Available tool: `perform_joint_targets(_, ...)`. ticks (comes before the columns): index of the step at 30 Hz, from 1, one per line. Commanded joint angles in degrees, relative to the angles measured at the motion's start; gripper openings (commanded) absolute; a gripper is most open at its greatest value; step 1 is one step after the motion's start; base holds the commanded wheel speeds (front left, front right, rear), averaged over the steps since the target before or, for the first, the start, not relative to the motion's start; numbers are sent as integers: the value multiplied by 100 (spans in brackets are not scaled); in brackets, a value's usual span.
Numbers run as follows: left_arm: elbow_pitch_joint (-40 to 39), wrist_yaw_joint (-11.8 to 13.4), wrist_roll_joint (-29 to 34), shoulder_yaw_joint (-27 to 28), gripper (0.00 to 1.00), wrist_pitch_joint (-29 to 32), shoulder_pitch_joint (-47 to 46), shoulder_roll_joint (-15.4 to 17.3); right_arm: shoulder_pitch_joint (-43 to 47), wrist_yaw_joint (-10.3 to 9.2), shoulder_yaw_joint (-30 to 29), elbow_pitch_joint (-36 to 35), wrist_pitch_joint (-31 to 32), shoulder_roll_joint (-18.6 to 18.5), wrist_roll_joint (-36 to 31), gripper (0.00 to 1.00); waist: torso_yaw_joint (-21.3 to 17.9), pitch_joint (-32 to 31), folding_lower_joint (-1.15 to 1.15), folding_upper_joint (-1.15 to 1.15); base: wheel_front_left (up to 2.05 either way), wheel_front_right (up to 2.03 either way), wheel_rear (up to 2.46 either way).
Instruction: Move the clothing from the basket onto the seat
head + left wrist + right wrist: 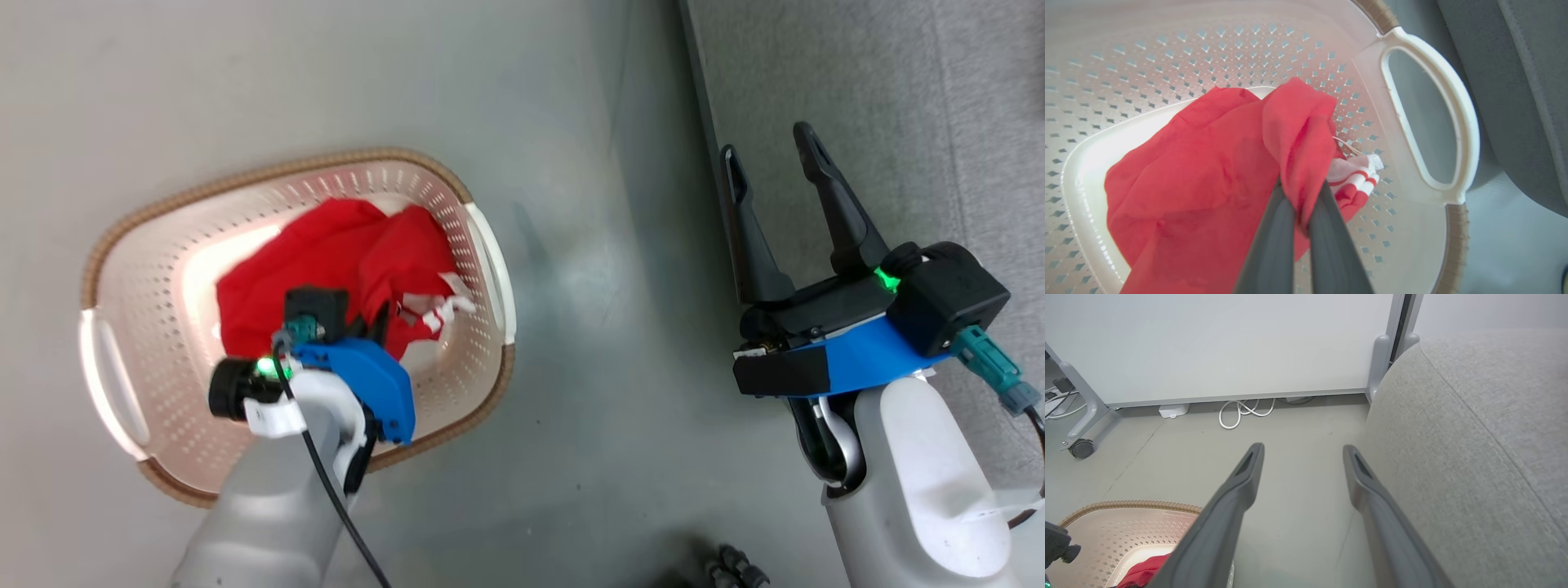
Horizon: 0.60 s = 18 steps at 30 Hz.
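While left pincer [1302, 192] grips clothing [1208, 175], right pincer [1302, 451] gapes.

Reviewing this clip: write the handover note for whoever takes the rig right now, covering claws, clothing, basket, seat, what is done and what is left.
The left claw is shut on a fold of the red clothing, down inside the basket.
The right claw is open, holding nothing, near the edge of the seat.
The basket stands on the floor to the robot's left of the seat, with the clothing bunched in it.
Done: grasp made.
Left: lift the clothing out, carry it to the seat, release, then go back for anything remaining in the basket.
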Motion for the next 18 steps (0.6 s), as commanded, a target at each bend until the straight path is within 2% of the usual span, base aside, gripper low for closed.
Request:
perform_joint_targets(1,-68,-15,-47,-42,0,-47,91,-2,90,1,-24,40,-2,6,-39,100,118,-317,0,0,0,0,0)
perform_joint_targets(18,-1354,-16,-527,-869,0,-94,1440,-4,1075,2,-204,251,420,2,-178,100,847,-2833,0,0,0,0,0)
